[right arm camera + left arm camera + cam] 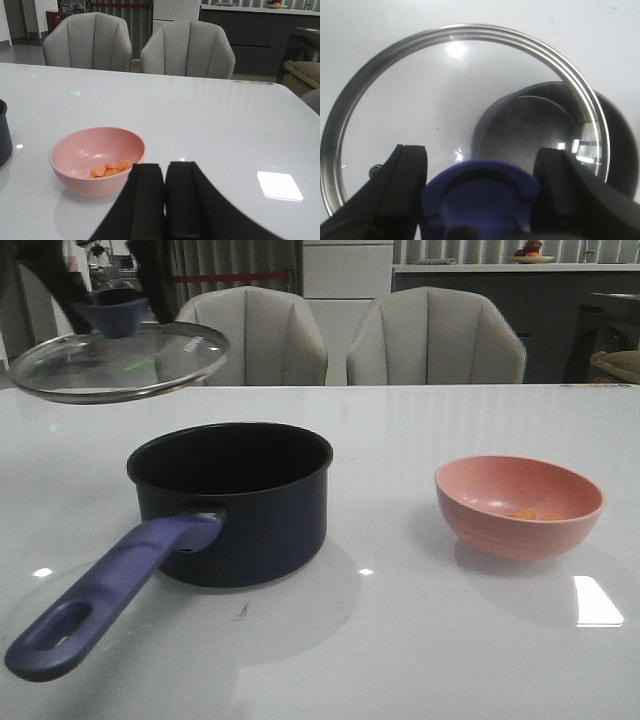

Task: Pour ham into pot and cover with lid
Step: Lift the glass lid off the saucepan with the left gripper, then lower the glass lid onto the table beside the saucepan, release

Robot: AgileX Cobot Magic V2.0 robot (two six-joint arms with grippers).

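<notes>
Left gripper [480, 200] clamped the lid [118, 362] knob, held above the table's [400, 640] far-left corner, pot [232, 502] uncovered mid-left, ham [535, 512] in bowl [519, 505] mid-right, right gripper [165, 200] pressed closed, empty.

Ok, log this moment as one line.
left gripper: holds lid above table | right gripper: shut, empty | ham: in bowl | pot: uncovered

No readable text, label or number anywhere
</notes>
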